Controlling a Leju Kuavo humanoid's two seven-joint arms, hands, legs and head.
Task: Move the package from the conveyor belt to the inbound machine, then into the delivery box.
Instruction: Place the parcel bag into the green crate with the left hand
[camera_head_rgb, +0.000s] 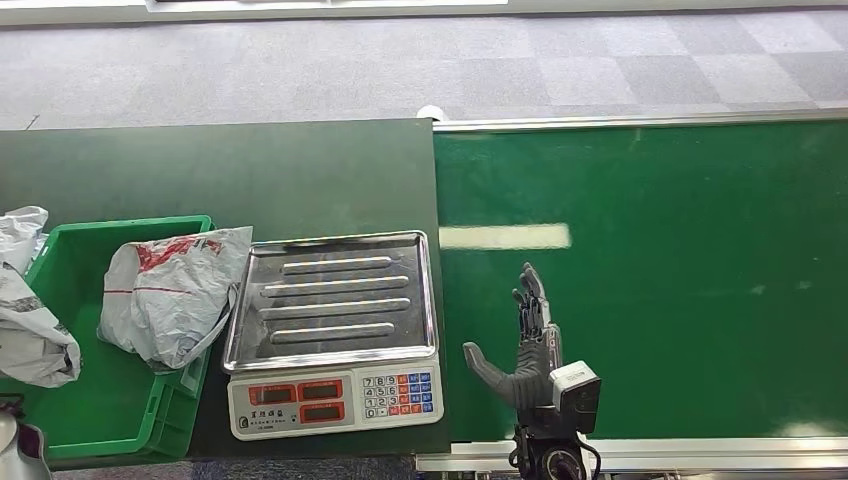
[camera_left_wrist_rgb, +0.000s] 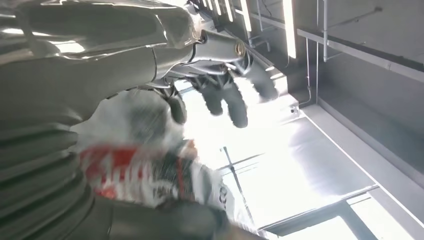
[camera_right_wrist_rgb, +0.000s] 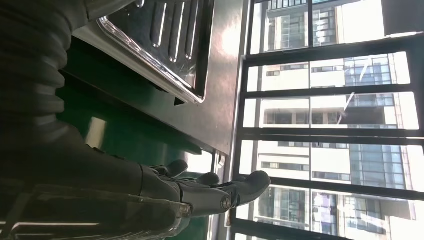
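Note:
The green conveyor belt (camera_head_rgb: 660, 290) carries no package. My right hand (camera_head_rgb: 525, 345) hovers low over its near left part, open, fingers spread and pointing away from me; the right wrist view shows those fingers (camera_right_wrist_rgb: 220, 192) holding nothing. The scale (camera_head_rgb: 335, 300) beside the belt has a bare steel tray. A white package with red print (camera_head_rgb: 170, 295) lies in the green box (camera_head_rgb: 120, 225). My left hand (camera_left_wrist_rgb: 220, 85) has its fingers stretched out, and a blurred white and red package (camera_left_wrist_rgb: 150, 170) lies against its palm; a grip cannot be made out.
More grey-white bags (camera_head_rgb: 25, 330) hang over the box's left edge. The scale's keypad and displays (camera_head_rgb: 335, 395) face me. The dark tabletop (camera_head_rgb: 220, 175) runs behind the box and scale. Grey floor tiles lie beyond.

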